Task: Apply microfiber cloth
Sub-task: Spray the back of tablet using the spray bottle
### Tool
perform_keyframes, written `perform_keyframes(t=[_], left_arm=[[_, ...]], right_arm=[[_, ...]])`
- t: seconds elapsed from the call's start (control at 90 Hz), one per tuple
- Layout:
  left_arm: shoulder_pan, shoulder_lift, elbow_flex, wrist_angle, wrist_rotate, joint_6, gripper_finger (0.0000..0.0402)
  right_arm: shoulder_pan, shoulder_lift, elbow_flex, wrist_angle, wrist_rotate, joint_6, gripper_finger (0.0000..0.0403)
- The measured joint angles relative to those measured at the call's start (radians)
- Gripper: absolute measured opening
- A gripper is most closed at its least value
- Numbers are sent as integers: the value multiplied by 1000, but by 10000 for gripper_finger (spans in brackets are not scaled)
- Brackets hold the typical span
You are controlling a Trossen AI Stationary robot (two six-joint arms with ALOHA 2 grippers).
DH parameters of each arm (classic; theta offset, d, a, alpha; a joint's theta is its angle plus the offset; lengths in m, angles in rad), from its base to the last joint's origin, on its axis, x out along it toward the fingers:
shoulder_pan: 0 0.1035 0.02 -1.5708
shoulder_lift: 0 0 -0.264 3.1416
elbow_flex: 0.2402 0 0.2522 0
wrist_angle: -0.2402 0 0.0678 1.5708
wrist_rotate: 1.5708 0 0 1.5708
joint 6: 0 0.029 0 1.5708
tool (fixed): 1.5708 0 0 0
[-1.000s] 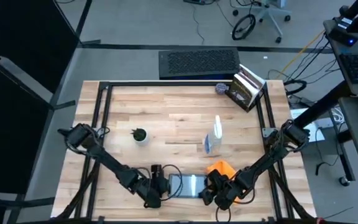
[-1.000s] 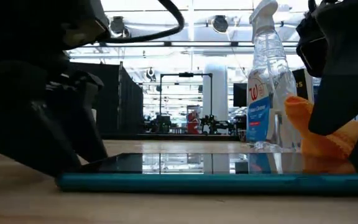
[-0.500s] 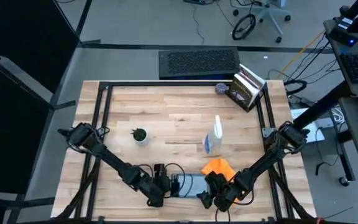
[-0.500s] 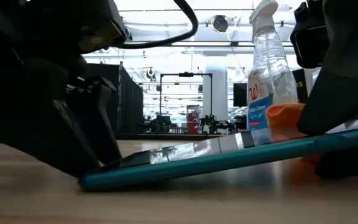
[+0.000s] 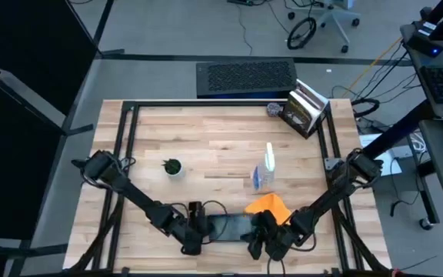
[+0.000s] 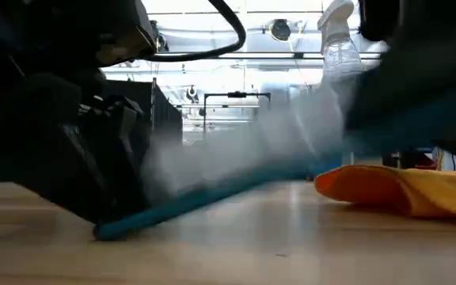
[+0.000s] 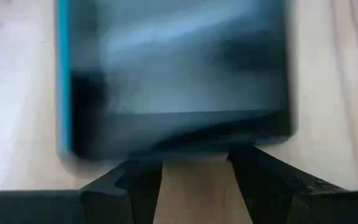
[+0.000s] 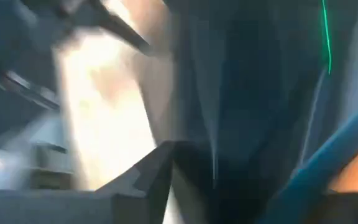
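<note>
Now microfiber cloth [image 5: 266, 205] on table, just beside right gripper [image 5: 257, 243], tablet [image 5: 229, 228] tilted

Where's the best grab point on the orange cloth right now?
Probably the raised fold of the orange cloth on its far side, toward the spray bottle, coming straight down. That side is bunched and exposed; the near edge sits under the tilted tablet.

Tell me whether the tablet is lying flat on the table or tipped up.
Tipped up. In the low view the tablet slopes from the table at the left gripper upward toward the right gripper, above the microfiber cloth.
</note>
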Motion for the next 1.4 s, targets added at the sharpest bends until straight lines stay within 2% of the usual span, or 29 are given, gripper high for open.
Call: perform_keyframes(t=[0.2, 0.522, 0.744, 1.122, 1.233, 1.4], left_arm=[[-6, -129, 1, -92, -9, -19, 178], [17, -299, 10, -102, 1, 6, 178], [53, -275, 23, -2, 74, 35, 178], [136, -176, 21, -30, 97, 49, 175], [148, -167, 21, -25, 132, 62, 145], [147, -166, 21, -17, 147, 68, 45]], right_arm=[[1, -12, 4, 13, 8, -191, 55], [-11, -13, 5, 8, 38, -476, 54], [-68, -13, 5, 4, 85, -624, 54], [-106, -15, 4, 17, 82, -702, 55], [-106, -15, 4, 17, 81, -698, 59], [-108, -15, 4, 16, 82, -700, 66]])
